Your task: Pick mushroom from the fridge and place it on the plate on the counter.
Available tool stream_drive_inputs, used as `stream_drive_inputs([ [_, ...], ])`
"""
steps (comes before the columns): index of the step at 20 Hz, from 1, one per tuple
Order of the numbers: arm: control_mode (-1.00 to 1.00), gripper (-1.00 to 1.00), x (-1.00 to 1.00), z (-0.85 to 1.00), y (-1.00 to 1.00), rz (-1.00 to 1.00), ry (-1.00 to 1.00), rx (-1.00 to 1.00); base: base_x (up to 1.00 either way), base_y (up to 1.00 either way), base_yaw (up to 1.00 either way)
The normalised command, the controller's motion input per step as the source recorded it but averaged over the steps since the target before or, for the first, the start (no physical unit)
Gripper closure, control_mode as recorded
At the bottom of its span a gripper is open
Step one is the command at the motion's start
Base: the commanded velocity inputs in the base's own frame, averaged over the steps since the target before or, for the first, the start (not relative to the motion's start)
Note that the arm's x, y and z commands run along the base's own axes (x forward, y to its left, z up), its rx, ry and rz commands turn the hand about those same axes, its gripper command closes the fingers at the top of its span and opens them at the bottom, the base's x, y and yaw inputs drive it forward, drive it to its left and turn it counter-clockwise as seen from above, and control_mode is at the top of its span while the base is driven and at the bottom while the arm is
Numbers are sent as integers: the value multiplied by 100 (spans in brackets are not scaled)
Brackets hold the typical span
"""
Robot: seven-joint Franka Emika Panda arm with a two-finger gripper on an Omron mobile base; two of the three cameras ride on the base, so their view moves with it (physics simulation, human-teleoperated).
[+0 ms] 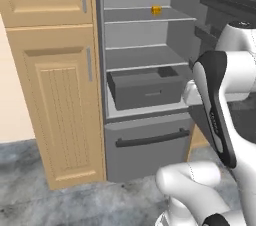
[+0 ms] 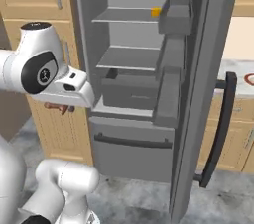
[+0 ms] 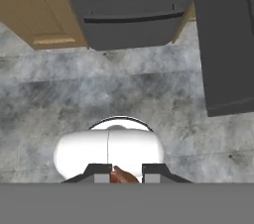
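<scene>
1. the fridge point(image 1: 145, 70) stands open, grey inside, with thin pale shelves, a dark drawer point(image 1: 145, 87) pulled part way out and a shut lower drawer below; its door point(image 2: 198, 94) swings out to the right, edge-on in the right base view.
2. tan wooden cabinets point(image 1: 50, 70) stand just left of the fridge.
3. the arm is folded in front of the fridge, elbow high and the hand level with the dark drawer; the hand camera looks straight down at the grey floor point(image 3: 99, 89).
4. the desk point(image 2: 238, 77) shows as a marble strip beyond the door, mostly cut off; a red arc at its right edge is the plate point(image 2: 250, 80), largely out of frame.
5. a small yellow-orange block point(image 1: 156, 10) sits on the upper shelf.
6. the tool point(image 3: 126, 172) points down, its fingers nearly closed on the mushroom point(image 3: 124, 175), a reddish-brown lump half hidden between them; the same lump shows under the hand in the right base view.
</scene>
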Motion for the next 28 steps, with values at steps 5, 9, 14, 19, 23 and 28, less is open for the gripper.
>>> stream_drive_inputs([
  [5,100,100,0,0,0,0,0,0,-60,68,-57],
  [9,100,100,0,0,0,0,0,0,-59,55,-74],
  [14,100,100,0,0,0,0,0,0,-67,17,-87],
  [19,100,100,0,0,0,0,0,0,-62,0,-94],
  [23,100,100,0,0,0,0,0,0,-57,0,-95],
  [28,100,100,0,0,0,0,0,0,-45,-3,-91],
])
